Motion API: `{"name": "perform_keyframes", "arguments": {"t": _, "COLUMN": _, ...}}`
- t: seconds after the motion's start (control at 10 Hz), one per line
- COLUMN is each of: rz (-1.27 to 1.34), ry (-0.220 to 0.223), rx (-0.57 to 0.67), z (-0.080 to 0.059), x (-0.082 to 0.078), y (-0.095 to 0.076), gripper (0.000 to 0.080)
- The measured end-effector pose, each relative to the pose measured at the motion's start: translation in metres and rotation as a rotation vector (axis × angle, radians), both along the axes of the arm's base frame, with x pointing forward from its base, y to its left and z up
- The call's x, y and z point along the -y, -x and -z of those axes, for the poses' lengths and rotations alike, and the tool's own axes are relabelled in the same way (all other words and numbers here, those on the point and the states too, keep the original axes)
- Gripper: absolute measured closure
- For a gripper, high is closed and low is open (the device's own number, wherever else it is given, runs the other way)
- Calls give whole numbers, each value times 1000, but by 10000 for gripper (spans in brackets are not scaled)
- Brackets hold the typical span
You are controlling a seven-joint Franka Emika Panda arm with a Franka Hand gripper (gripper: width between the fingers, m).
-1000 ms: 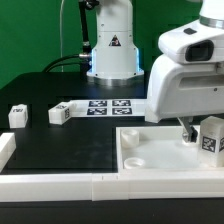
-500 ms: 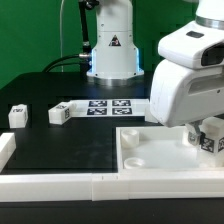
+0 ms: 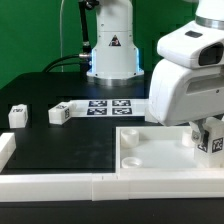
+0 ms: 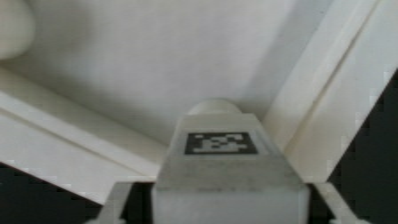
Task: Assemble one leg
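My gripper (image 3: pixel 207 131) is shut on a leg (image 3: pixel 213 141), a small white block with a black-and-white tag, and holds it in the near right corner of the large white tray (image 3: pixel 150 160). In the wrist view the leg (image 4: pixel 222 150) sits between my gripper (image 4: pixel 222 202) fingers, tag facing the camera, its rounded tip pointing at the tray's floor (image 4: pixel 143 70) near a raised rim. I cannot tell whether the leg touches the tray. Two more legs (image 3: pixel 18 115) (image 3: pixel 59 114) lie on the black table at the exterior view's left.
The marker board (image 3: pixel 105 106) lies at the back middle, in front of the robot base (image 3: pixel 112 50). A long white border rail (image 3: pixel 60 185) runs along the front edge, and another rail piece (image 3: pixel 5 148) is at the left. My white arm hides the tray's far right corner.
My gripper has hardly moved, and the leg is no more hidden behind the arm than before. The other parts have not moved.
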State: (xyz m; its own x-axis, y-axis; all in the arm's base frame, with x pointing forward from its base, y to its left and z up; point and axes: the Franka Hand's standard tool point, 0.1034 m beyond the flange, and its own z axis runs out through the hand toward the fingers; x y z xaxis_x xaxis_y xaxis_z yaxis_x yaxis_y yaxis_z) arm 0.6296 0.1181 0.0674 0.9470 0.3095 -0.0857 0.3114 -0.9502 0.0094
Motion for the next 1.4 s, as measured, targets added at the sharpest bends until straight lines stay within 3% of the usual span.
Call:
{"name": "perform_keyframes", "arguments": {"t": 0.7, "rz": 1039, "ry": 85, "rx": 52, "z": -2, "x": -8, "y": 0, "gripper": 508}}
{"name": "perform_keyframes", "arguments": {"t": 0.9, "rz": 1287, "ry": 88, "rx": 50, "z": -2, "x": -7, "y": -1, "gripper": 507}}
{"name": "perform_keyframes", "arguments": {"t": 1.2, "rz": 1262, "ry": 87, "rx": 49, "z": -2, "x": -7, "y": -1, "gripper": 501}}
{"name": "perform_keyframes", "arguments": {"t": 1.3, "rz": 1257, "ry": 86, "rx": 49, "z": -2, "x": -7, "y": -1, "gripper": 304}}
{"name": "perform_keyframes", "arguments": {"t": 1.4, "rz": 1169, "ry": 77, "rx": 48, "z": -2, "x": -8, "y": -1, "gripper": 304}}
